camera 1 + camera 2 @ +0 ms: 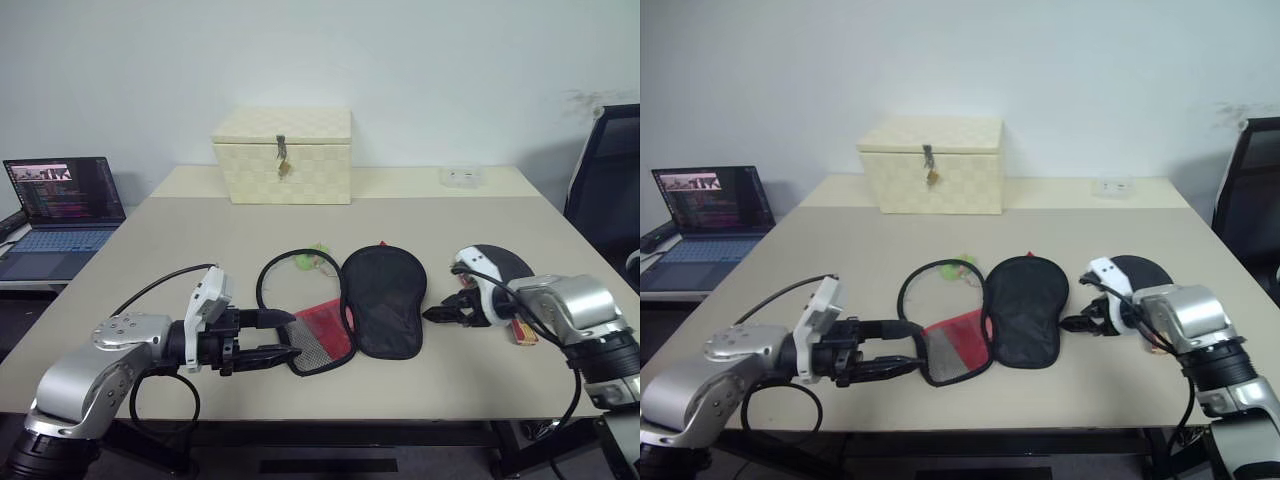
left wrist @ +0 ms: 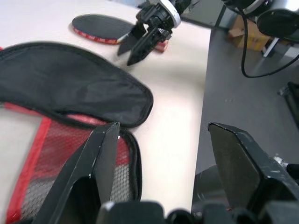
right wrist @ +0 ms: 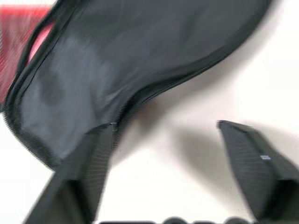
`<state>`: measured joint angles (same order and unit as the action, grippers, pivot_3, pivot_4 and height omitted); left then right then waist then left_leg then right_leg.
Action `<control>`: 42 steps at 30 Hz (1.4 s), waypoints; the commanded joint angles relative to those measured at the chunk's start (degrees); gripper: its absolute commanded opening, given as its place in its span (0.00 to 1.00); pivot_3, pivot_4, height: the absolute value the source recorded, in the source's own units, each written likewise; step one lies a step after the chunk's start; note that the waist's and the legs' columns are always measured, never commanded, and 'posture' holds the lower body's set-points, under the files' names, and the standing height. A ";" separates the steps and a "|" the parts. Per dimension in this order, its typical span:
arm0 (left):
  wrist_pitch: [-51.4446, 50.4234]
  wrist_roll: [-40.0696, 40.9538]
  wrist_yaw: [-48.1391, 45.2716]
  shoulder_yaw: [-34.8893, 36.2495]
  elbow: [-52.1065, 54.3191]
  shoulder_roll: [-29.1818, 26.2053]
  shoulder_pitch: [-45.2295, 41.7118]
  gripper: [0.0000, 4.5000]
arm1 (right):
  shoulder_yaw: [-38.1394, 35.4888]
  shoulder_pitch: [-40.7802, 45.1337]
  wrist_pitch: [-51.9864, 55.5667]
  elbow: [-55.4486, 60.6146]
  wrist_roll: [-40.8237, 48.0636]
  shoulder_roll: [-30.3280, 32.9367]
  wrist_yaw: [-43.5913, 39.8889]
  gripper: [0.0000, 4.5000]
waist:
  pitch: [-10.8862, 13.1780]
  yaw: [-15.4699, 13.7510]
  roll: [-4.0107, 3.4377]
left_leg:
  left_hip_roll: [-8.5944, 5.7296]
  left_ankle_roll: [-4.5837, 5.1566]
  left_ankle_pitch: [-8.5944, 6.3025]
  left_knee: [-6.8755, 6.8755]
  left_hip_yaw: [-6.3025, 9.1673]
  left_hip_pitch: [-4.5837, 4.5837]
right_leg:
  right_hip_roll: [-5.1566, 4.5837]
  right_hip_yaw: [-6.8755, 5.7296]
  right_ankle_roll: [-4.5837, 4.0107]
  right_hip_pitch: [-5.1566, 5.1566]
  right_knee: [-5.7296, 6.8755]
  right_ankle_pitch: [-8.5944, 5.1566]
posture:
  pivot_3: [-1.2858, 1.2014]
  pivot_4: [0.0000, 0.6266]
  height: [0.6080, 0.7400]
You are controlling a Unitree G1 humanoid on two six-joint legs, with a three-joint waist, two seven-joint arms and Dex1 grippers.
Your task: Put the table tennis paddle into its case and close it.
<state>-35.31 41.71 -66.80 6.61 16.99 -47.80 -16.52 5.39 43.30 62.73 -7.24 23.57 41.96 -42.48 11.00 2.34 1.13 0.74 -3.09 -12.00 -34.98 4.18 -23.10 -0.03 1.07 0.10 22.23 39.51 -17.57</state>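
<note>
Left eye view shows the case (image 1: 350, 310) lying open on the table (image 1: 180, 260), its black flap folded out toward the robot's right and the red mesh half toward the left; the table tennis paddle (image 1: 500, 268) lies flat further right, well apart from the case, partly hidden behind the right arm; the right gripper (image 1: 447, 313) hangs between the two, its tips pointing at the black flap's edge, so the paddle lies behind and to the outer side of its fingers rather than ahead of them; this arm is plainly the nearer one to the paddle. Its fingers stand apart with nothing between them, as the right wrist view confirms, with bare tabletop in the gap and the flap just beyond. The left gripper (image 1: 270, 335) sits at the near-left edge of the case, fingers apart, one tip over the red mesh, gripping nothing that I can make out. The paddle shows a round black face with a red rim; its handle appears to point toward the near table edge, so its long axis likely runs roughly front to back; the handle is largely hidden, so I cannot be sure.
</note>
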 commanded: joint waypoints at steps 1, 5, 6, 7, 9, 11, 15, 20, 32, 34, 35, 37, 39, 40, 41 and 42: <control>0.59 0.18 -0.37 -0.32 0.20 0.31 -2.62 0.73 | -8.23 -1.16 -4.53 -0.16 -2.48 0.09 6.91 0.99 | 0.00 -0.07 0.00 | -0.02 0.00 0.00 -0.01 0.01 0.01 | 0.00 0.00 0.00 0.00 0.02 0.00 | 0.52 0.24 1.00; 2.79 -1.72 0.18 -1.62 -1.53 2.21 -6.58 0.73 | -11.70 -5.26 -7.66 -2.59 -6.84 0.34 14.18 0.99 | -0.01 -0.47 0.01 | -0.04 -0.01 0.00 -0.03 0.00 0.01 | 0.01 0.01 -0.01 -0.03 0.02 0.01 | 0.52 0.24 1.00; 3.01 -1.83 0.22 -1.82 -1.83 2.73 -7.48 0.73 | -12.22 -6.05 -8.06 -2.99 -7.56 0.27 15.28 0.99 | 0.00 -0.51 0.02 | -0.05 -0.01 0.00 -0.03 0.00 0.00 | 0.01 0.01 -0.02 -0.03 0.02 0.01 | 0.52 0.24 1.00; 3.18 -2.05 0.17 -2.14 -2.19 3.27 -8.46 0.73 | -12.74 -6.84 -8.21 -3.63 -8.05 0.16 16.15 0.99 | 0.00 -0.53 0.02 | -0.05 -0.01 0.00 -0.04 0.00 -0.01 | 0.01 0.02 -0.04 -0.03 0.02 0.02 | 0.52 0.24 1.00; 4.80 -3.07 0.76 -2.49 -3.27 4.99 -10.63 0.73 | -13.98 -8.23 -8.87 -5.36 -9.10 -0.16 18.39 0.99 | 0.00 -0.49 0.01 | -0.06 -0.01 0.01 -0.03 -0.05 -0.01 | 0.01 0.03 -0.20 -0.01 0.03 0.12 | 0.52 0.24 1.00; 5.86 -3.79 1.25 -2.77 -4.93 6.66 -13.30 0.73 | -15.87 -8.98 -8.98 -8.12 -9.24 -0.68 20.19 0.99 | 0.00 -0.48 0.01 | -0.09 -0.01 0.01 -0.03 -0.11 0.02 | 0.01 0.04 -0.21 -0.02 0.05 0.13 | 0.52 0.24 1.00; 6.61 -4.78 0.73 -3.18 -6.77 7.55 -15.26 0.73 | -16.93 -9.50 -9.58 -12.06 -9.47 -1.34 20.99 0.99 | 0.00 -0.22 0.01 | -0.13 -0.01 0.01 -0.05 -0.19 0.10 | 0.09 0.12 -0.20 -0.03 0.12 0.13 | 0.52 0.24 1.00; 7.32 -5.31 0.22 -2.96 -7.39 7.25 -14.42 0.73 | -17.02 -7.89 -9.92 -15.88 -9.17 -3.48 20.88 0.99 | -0.01 0.00 0.04 | -0.08 -0.01 0.01 -0.10 -0.22 0.16 | 0.15 0.17 -0.18 -0.06 0.18 0.12 | 0.52 0.24 1.00; 7.78 -5.50 0.94 -0.48 -6.32 4.75 -9.46 0.73 | -14.06 -6.09 -14.92 -18.61 -12.51 -5.24 20.88 0.44 | -0.10 0.76 0.19 | 0.02 0.00 0.00 -0.29 -0.64 0.40 | 0.46 0.93 0.16 -0.17 0.26 0.07 | 0.52 0.24 1.00; 7.68 -5.29 1.43 0.11 -5.99 4.48 -8.58 0.73 | -13.91 -6.40 -15.70 -18.00 -12.98 -5.36 21.46 0.28 | -0.11 0.75 0.19 | 0.02 0.00 0.00 -0.29 -0.70 0.41 | 0.46 1.00 0.19 -0.17 0.26 0.09 | 0.52 0.24 1.00; 7.59 -5.13 1.72 0.39 -5.85 4.41 -8.27 0.73 | -14.09 -6.43 -16.04 -17.73 -13.09 -5.53 21.90 0.24 | -0.11 0.73 0.20 | 0.01 0.00 0.00 -0.29 -0.72 0.42 | 0.46 1.03 0.22 -0.17 0.26 0.10 | 0.52 0.24 1.00; 7.37 -4.90 2.25 1.10 -5.60 4.22 -7.59 0.73 | -14.91 -6.12 -15.98 -16.72 -12.82 -5.88 22.62 0.24 | -0.11 0.73 0.20 | 0.01 0.00 0.00 -0.30 -0.77 0.41 | 0.46 1.08 0.27 -0.16 0.25 0.12 | 0.52 0.24 1.00; 7.09 -4.67 2.60 2.00 -5.36 3.82 -6.73 0.73 | -15.89 -5.45 -14.87 -13.94 -12.03 -5.94 22.80 0.24 | -0.11 0.81 0.20 | 0.01 0.00 0.00 -0.30 -0.88 0.42 | 0.45 1.20 0.32 -0.13 0.25 0.15 | 0.52 0.24 1.00; 7.00 -4.63 2.71 2.51 -5.21 3.51 -6.14 0.73 | -16.40 -5.07 -13.56 -11.37 -11.28 -6.02 22.78 0.24 | -0.10 0.85 0.19 | 0.01 0.00 0.00 -0.30 -0.93 0.42 | 0.45 1.25 0.32 -0.08 0.26 0.15 | 0.52 0.24 1.00; 6.95 -4.63 2.75 2.86 -5.08 3.24 -5.63 0.73 | -16.87 -4.72 -12.02 -8.98 -10.49 -6.23 22.85 0.24 | -0.08 0.88 0.16 | 0.02 0.00 0.00 -0.29 -0.99 0.39 | 0.46 1.30 0.32 0.00 0.30 0.15 | 0.52 0.24 1.00; 6.96 -4.60 2.77 3.10 -4.92 3.06 -5.22 0.73 | -17.29 -4.43 -10.50 -6.77 -9.80 -6.51 23.01 0.24 | -0.06 0.90 0.13 | 0.02 0.01 0.00 -0.27 -1.01 0.35 | 0.46 1.33 0.32 0.08 0.32 0.15 | 0.52 0.24 1.00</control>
<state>-28.48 36.34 -64.27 7.40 10.09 -43.77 -21.86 -9.71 37.16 51.02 -20.31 12.32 35.31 -19.73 10.94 3.24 1.26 0.77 -3.08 -12.00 -35.23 3.16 -22.80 0.43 2.41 0.41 22.36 39.84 -17.42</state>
